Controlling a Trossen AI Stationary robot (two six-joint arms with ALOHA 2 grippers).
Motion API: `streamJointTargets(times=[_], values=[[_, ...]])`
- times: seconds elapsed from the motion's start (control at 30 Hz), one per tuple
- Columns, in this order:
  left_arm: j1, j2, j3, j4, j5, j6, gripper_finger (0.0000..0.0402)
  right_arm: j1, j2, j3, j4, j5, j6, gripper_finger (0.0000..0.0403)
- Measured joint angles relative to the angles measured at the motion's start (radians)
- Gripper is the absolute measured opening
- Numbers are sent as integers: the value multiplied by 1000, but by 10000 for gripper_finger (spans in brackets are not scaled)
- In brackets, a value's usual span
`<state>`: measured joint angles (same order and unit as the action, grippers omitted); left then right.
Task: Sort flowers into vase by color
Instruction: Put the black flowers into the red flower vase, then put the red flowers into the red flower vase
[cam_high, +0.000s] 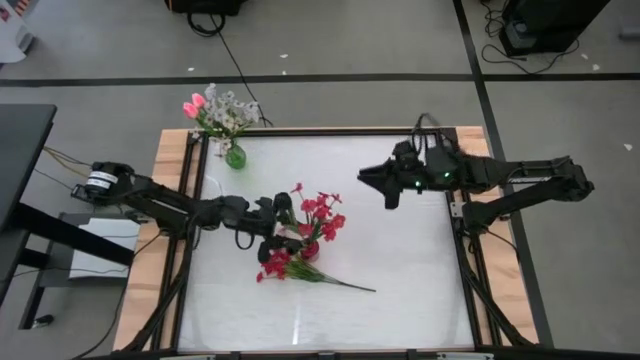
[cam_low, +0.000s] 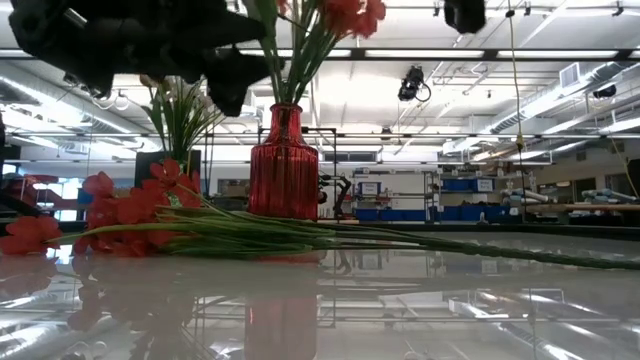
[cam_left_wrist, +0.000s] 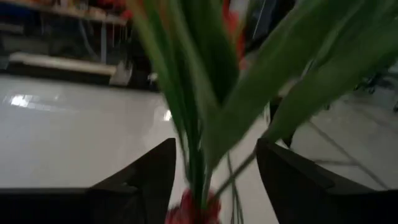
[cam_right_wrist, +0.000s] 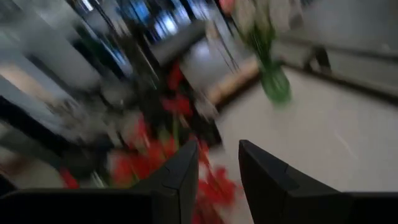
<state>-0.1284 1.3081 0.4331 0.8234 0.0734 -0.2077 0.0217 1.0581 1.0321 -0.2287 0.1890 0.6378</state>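
A red ribbed vase (cam_low: 283, 165) stands mid-table and holds red-bloomed flowers (cam_high: 322, 215) on green stems (cam_left_wrist: 198, 124). My left gripper (cam_left_wrist: 216, 155) is open just above the vase mouth (cam_left_wrist: 189, 210). Its fingers stand on either side of the stems, with a gap on both sides. More red flowers (cam_high: 285, 268) lie flat on the table beside the vase, their stems (cam_low: 420, 248) pointing toward the right edge. My right gripper (cam_high: 377, 190) hangs open and empty above the table's right half.
A green vase (cam_high: 235, 156) with pink and white flowers (cam_high: 218, 110) stands at the table's far left corner. The white tabletop (cam_high: 400, 300) has a wooden and black frame (cam_high: 190, 200) around it. My left arm (cam_high: 170, 205) reaches in from the left edge.
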Motion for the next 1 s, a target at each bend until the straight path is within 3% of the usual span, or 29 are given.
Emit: streamJointTargets(times=[0.13,0.5,0.63,0.77,1.0], values=[[0,-86,0,-159,0,-1,242,53,15,-1,-144,5,15,125],[1,-280,5,-578,-17,-154,245,240,231,-1,-159,29,-2,148],[-7,-301,93,-888,-18,-207,237,301,347,-1,-99,42,9,159],[-23,-301,200,-1168,-39,-155,229,363,477,-1,1,23,6,171],[-26,-300,248,-1226,-57,-107,229,430,649,0,157,86,55,195]])
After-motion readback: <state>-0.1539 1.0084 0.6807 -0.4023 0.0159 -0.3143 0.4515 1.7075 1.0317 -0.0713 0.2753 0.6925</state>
